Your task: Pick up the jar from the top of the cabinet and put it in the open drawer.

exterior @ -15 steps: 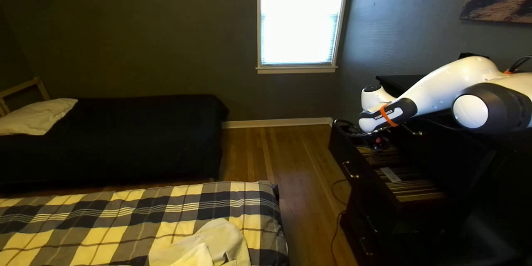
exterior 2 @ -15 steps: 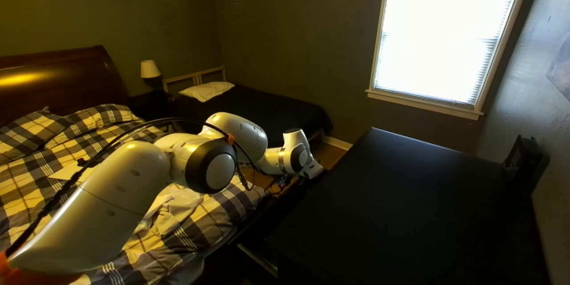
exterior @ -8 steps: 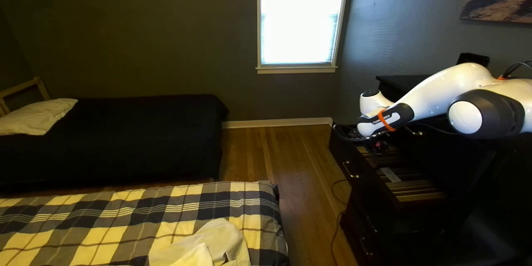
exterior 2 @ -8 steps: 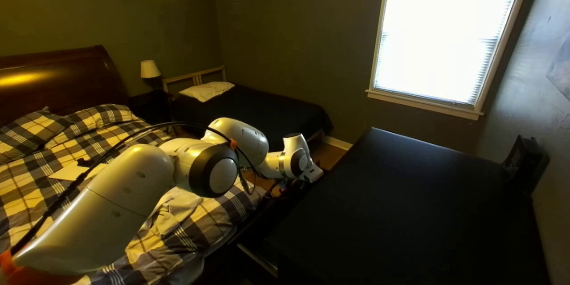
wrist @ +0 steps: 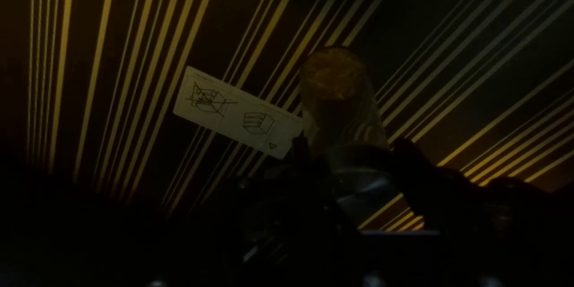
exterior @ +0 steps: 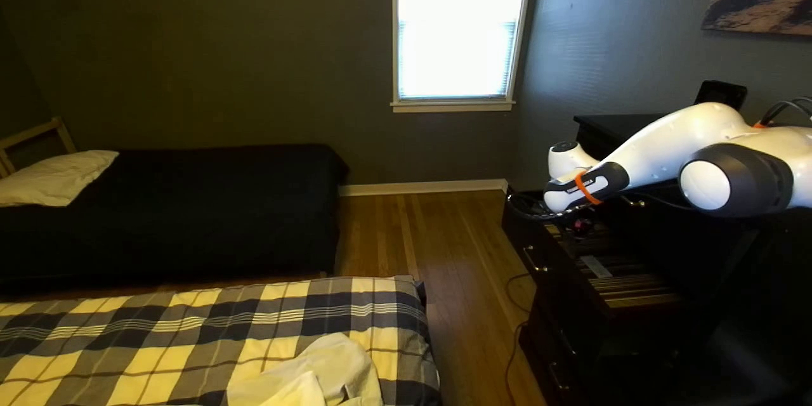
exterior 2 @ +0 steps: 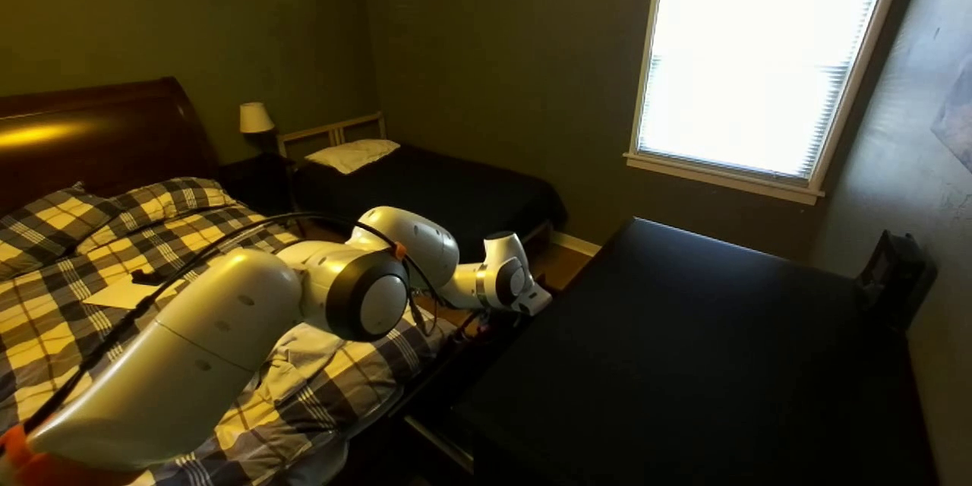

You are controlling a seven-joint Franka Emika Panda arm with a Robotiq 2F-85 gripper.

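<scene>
The cabinet point(exterior 2: 683, 364) is a nearly black dresser, also in an exterior view point(exterior: 612, 122). Its wide drawer point(exterior: 641, 295) stands open, with a striped inside that fills much of the wrist view point(wrist: 148, 76). The jar point(wrist: 338, 98), clear with brownish contents and a round lid, is between my fingers in the wrist view. My gripper point(wrist: 350, 152) is shut on it around the lid, with the jar's body pointing toward the striped bottom. My gripper point(exterior: 578, 227) is low over the far part of the drawer. The jar is too dark to make out in the exterior views.
A white printed label point(wrist: 237, 112) lies on the striped drawer bottom beside the jar. The drawer's front panel point(exterior: 539, 241) with a handle stands close to the gripper. A dark box-like object point(exterior 2: 896, 277) stands on the cabinet top by the wall. A checkered bed point(exterior: 190, 336) is nearby.
The arm has lowered in both exterior views, and the gripper has sunk slightly toward the drawer bottom. The drawer has not moved.
</scene>
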